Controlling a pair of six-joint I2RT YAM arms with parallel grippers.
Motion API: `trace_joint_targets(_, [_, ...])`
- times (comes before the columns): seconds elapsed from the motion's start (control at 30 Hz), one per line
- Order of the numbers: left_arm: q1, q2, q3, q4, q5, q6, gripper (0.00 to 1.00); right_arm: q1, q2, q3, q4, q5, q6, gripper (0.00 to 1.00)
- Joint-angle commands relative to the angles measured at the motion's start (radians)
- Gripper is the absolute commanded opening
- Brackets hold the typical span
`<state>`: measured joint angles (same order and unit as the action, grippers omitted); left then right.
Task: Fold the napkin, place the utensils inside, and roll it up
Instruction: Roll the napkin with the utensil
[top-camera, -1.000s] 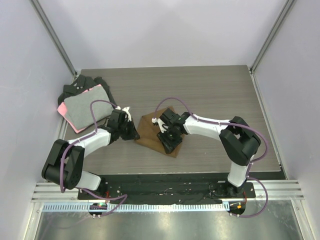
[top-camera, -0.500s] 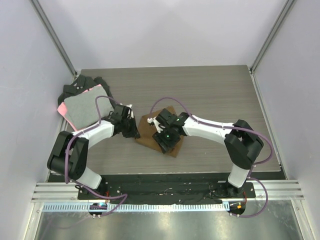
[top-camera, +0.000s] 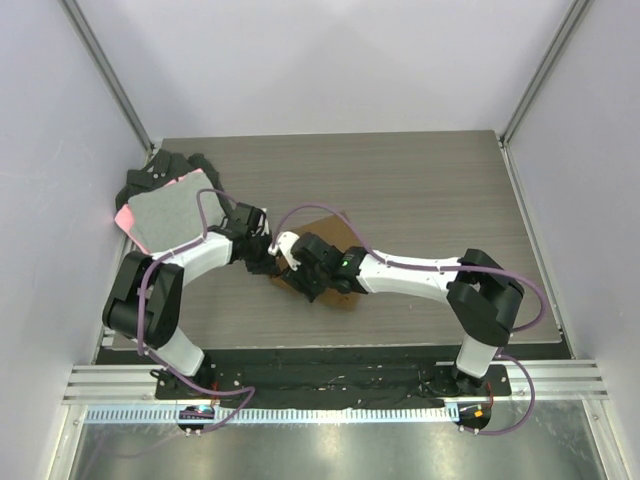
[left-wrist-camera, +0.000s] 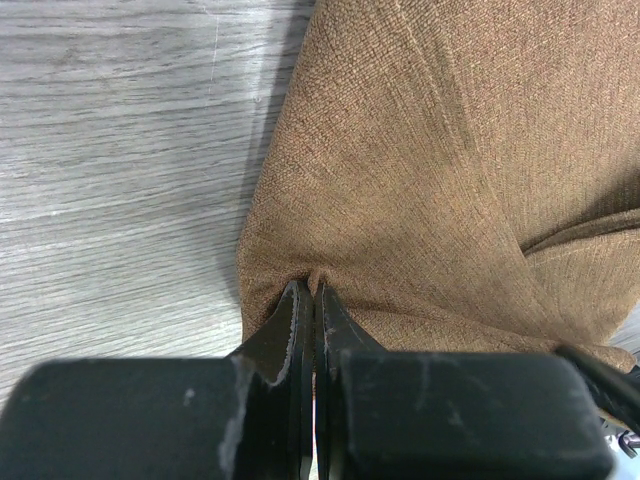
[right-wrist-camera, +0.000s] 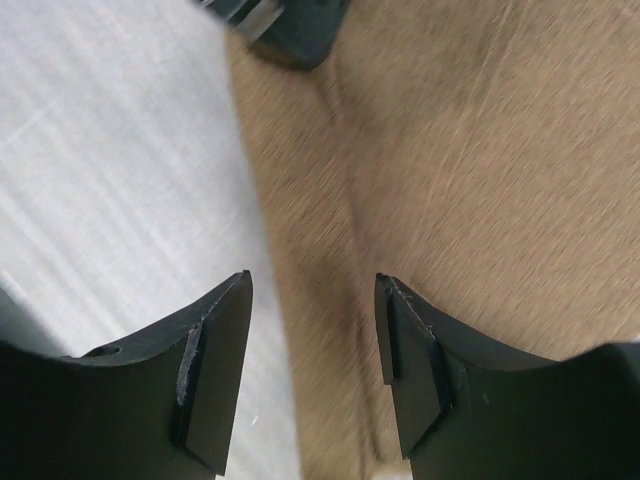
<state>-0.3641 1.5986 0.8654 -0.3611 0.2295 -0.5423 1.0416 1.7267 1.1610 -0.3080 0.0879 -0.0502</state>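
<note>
Two sorts of spare cloth sit far left: grey cloth (top-camera: 165, 215) on black cloths (top-camera: 150, 172), well apart from the work and not blocking. Left pincer (left-wrist-camera: 313, 290) is clamped on the left edge of the napkin (left-wrist-camera: 430, 170), fabric puckered at the tips, likely anchoring it for the fold. Napkin lies mid surface (top-camera: 430, 180), partly hidden under both arms. Right pincer (right-wrist-camera: 315, 300) is spread with nothing between, over that same edge, probably lining up a grab. Utensils not visible. Wrists crowd each other.

A plain brown, finely woven napkin (left-wrist-camera: 430, 170) against the grey wood-grain counter (left-wrist-camera: 110, 150), alongside a pink-edged grey cloth (top-camera: 172, 218), black cloths (top-camera: 150, 175) and white-and-black arms (top-camera: 410, 275).
</note>
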Motion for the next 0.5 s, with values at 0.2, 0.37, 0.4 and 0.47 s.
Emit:
trace_joint_targets(0.2, [0.001,0.020,0.030,-0.042,0.014,0.005,0.00,0.028,0.043,-0.037,0.225,0.018,-0.085,0.58])
trace_joint_targets(0.37, [0.001,0.021,0.037,-0.045,0.016,0.008,0.00,0.049,0.051,-0.044,0.244,0.006,-0.112,0.58])
trace_joint_targets(0.4, [0.001,0.021,0.038,-0.045,0.017,0.008,0.00,0.051,0.063,-0.041,0.241,0.007,-0.112,0.58])
trace_joint_targets(0.47, [0.001,0.023,0.040,-0.044,0.019,0.008,0.00,0.049,0.079,-0.040,0.236,0.013,-0.119,0.58])
